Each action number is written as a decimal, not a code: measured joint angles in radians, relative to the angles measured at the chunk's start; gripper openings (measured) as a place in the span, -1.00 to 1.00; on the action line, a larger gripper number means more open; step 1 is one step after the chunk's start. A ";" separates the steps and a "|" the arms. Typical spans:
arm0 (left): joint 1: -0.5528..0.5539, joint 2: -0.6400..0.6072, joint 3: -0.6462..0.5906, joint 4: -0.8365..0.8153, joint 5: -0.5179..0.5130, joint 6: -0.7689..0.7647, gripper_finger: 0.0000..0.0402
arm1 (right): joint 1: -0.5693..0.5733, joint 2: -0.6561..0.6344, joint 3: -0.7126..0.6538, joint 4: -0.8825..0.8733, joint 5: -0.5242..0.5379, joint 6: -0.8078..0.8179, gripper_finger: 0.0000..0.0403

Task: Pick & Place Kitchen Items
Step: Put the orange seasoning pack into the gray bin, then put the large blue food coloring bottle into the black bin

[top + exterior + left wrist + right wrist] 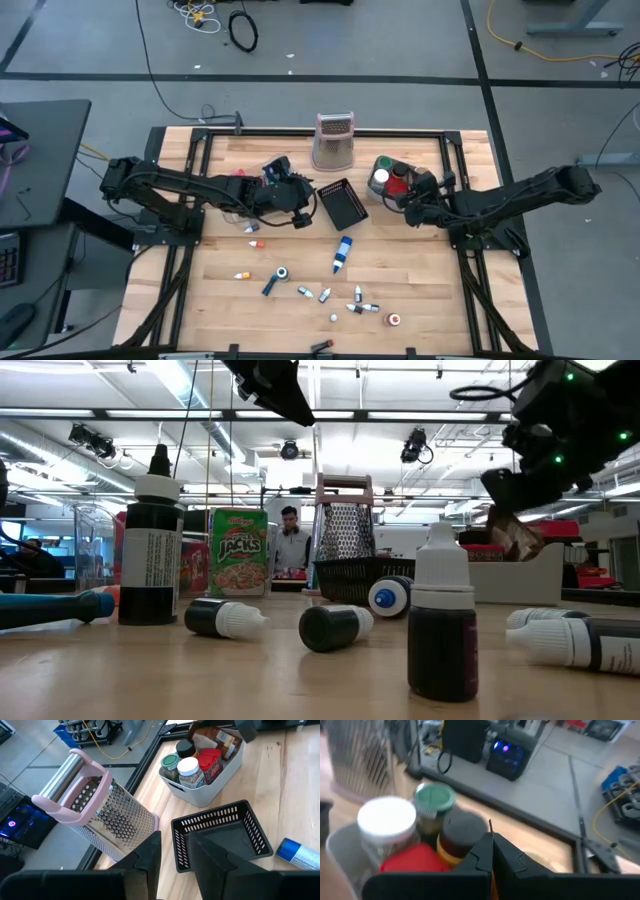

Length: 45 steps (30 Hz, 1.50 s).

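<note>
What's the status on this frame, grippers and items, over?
Left gripper open, empty, above black mesh basket. Right gripper shut over grey bin of jars. Vials loose on table.

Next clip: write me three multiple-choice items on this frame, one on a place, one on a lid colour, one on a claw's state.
1. Where do the spice jars stand?
A. In the grey bin
B. In the black mesh basket
C. Loose on the table

2. Which lid colour shows among the jars in the bin?
A. Yellow
B. Green
C. Purple

3. How is the right claw?
A. Wide open
B. Gripping the grater
C. Shut

Answers: 1 A, the jars crowd inside the bin; 2 B, one jar has a green lid; 3 C, its fingers meet over the bin.
</note>
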State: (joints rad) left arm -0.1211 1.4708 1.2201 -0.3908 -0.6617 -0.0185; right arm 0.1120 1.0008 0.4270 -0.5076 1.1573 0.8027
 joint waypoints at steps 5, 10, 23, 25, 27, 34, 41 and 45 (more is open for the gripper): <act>0.000 0.000 0.000 0.000 0.000 0.000 -0.45 | 0.000 0.000 -0.032 0.025 -0.024 -0.063 -0.77; 0.000 0.000 0.000 0.000 0.000 0.000 -0.45 | 0.000 0.000 -0.032 0.111 -0.024 -0.117 -0.49; -0.008 0.000 0.000 0.001 0.094 0.011 -0.45 | 0.024 0.000 0.061 0.614 -0.320 -0.690 -0.01; -0.023 0.001 0.000 0.003 0.106 0.007 -0.45 | 0.032 0.000 0.071 0.677 -0.425 -0.742 0.01; -0.044 0.001 0.000 0.003 0.101 -0.003 -0.45 | 0.041 0.000 0.071 0.724 -0.527 -0.769 0.04; -0.137 0.001 0.000 0.006 0.100 -0.042 -0.45 | 0.073 0.000 0.062 0.754 -0.812 -0.714 0.10; -0.227 -0.005 -0.001 0.096 0.103 -0.036 -0.45 | 0.109 0.060 0.048 0.816 -0.993 -0.747 0.12; -0.275 -0.039 0.000 0.167 0.087 0.015 -0.45 | 0.130 0.160 0.048 1.011 -1.096 -0.852 0.12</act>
State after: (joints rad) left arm -0.3963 1.4315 1.2197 -0.2237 -0.5747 -0.0036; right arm 0.2418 1.1607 0.4754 0.5038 0.0614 -0.0492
